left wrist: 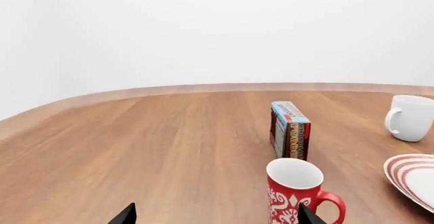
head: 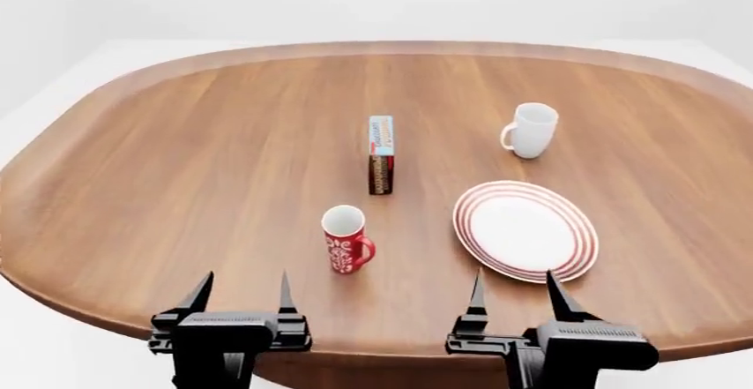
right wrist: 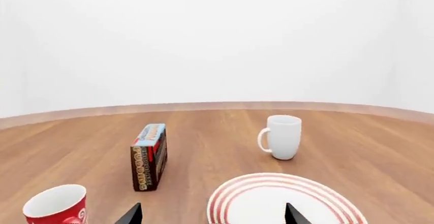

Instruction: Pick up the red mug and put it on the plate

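Note:
The red mug (head: 345,240) with a white pattern stands upright on the wooden table, handle to the right. It also shows in the left wrist view (left wrist: 296,192) and the right wrist view (right wrist: 57,204). The plate (head: 525,229), white with red rings, lies to its right; it shows too in the right wrist view (right wrist: 285,201) and the left wrist view (left wrist: 412,177). My left gripper (head: 242,294) is open and empty, near the table's front edge, left of the mug. My right gripper (head: 513,294) is open and empty, just before the plate's near rim.
A small patterned box (head: 380,154) stands on edge behind the red mug. A plain white mug (head: 530,130) stands behind the plate. The oval wooden table (head: 176,160) has a raised rim; its front edge runs just before my grippers.

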